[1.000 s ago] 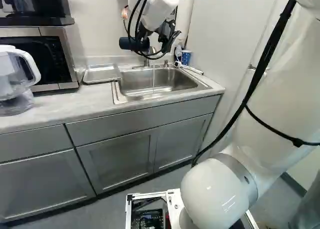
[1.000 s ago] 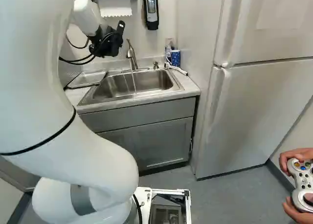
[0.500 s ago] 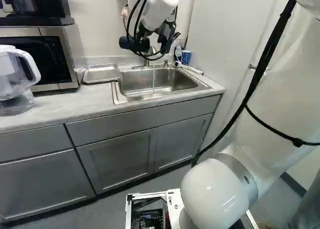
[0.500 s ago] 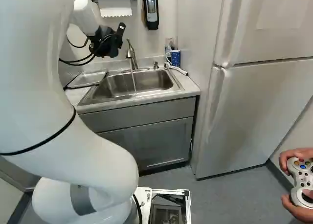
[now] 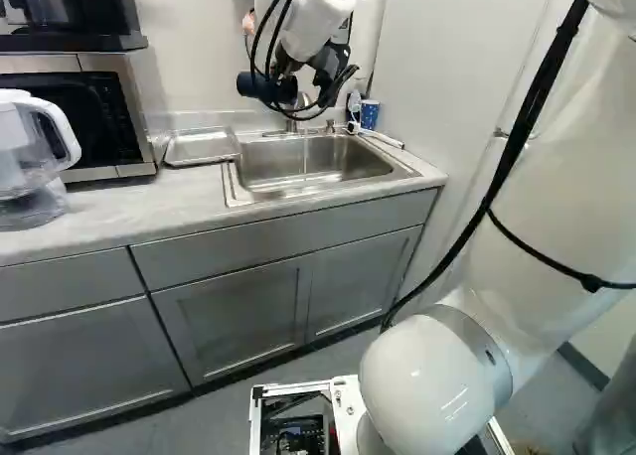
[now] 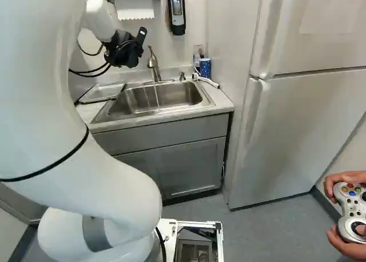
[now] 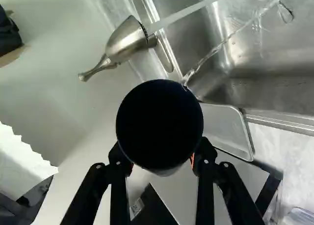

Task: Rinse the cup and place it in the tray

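So the arm point(image 5: 542, 177) is raised at near right and reached over toward the far side, with its wrist held above the far part of the sink point(image 5: 316, 162) and turned leftward. Going by the left base view, the dark cup point(image 5: 260, 85) is carried at the left end of the fingers point(image 5: 285, 70), lying pretty much on its side and well clear of the counter point(image 5: 99, 212). In the wrist view it's seen end-on, right between the fingers point(image 7: 117, 158). They're spread about as wide as the cup and pressed on it from both sides, with a bit of orange pad showing at each, so yeah, it's gripped. Which end is facing the camera can't be told.

Left to right: the pitcher point(image 5: 30, 152) is parked at near left, then comes the microwave point(image 5: 70, 112), then the metal tray point(image 5: 202, 147), set just left of the sink. Water is being run from the faucet point(image 6: 153, 64) at the sink's far side, and a second trickle is seen coming from the cup's edge. A blue tumbler point(image 6: 205, 67) is stood at far right.
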Available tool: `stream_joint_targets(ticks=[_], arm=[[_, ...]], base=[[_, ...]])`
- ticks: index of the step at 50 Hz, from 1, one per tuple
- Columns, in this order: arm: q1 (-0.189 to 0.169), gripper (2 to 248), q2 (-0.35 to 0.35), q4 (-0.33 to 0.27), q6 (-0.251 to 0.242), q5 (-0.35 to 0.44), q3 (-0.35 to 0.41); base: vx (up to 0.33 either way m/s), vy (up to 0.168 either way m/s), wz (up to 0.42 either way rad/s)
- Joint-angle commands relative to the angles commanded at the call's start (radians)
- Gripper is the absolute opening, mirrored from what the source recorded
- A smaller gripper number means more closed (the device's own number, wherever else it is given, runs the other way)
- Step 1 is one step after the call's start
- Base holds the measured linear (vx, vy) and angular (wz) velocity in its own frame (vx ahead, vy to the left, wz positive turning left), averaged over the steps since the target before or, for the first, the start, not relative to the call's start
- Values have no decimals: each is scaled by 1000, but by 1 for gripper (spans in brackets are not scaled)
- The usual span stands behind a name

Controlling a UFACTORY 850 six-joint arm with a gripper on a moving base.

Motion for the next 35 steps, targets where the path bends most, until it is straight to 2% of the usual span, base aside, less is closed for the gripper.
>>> stream_joint_targets(ticks=[35], arm=[[0,124,0,0,0,0,0]], base=[[0,0,0]])
